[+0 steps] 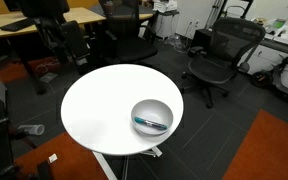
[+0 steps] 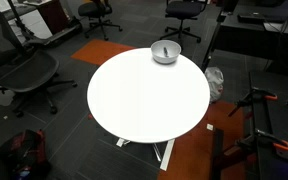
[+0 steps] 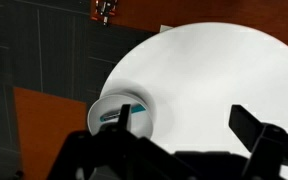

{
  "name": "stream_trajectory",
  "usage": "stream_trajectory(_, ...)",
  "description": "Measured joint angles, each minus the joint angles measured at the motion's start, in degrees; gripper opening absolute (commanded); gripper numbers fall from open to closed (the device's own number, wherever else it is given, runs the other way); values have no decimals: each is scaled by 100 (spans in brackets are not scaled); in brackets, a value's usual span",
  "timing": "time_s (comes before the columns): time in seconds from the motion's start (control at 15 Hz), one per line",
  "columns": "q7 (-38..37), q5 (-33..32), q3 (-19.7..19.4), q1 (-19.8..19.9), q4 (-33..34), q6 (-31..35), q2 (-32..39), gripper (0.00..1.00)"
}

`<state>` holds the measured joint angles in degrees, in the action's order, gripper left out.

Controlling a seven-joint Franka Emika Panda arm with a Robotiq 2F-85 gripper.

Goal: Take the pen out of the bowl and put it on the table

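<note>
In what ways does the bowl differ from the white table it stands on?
The bowl looks light grey; the round table is white-topped. The bowl is small, the table far wider. The bowl is hollow and holds the dark and teal-blue pen; the table is flat and bears the bowl near its edge. Both are round.

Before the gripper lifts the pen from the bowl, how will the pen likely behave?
The pen looks thin and straight, so probably stiff and light. The bowl is curved, so the pen may slide when nudged. On the flat table it could roll.
</note>
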<state>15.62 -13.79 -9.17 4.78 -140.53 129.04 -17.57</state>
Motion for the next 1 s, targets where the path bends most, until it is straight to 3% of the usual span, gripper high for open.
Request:
stream_trajectory(0.73, -53, 25, 1, 0, 26, 74, 84, 100)
stream_trajectory(1.0, -567, 84, 3, 1, 211, 425, 433, 100)
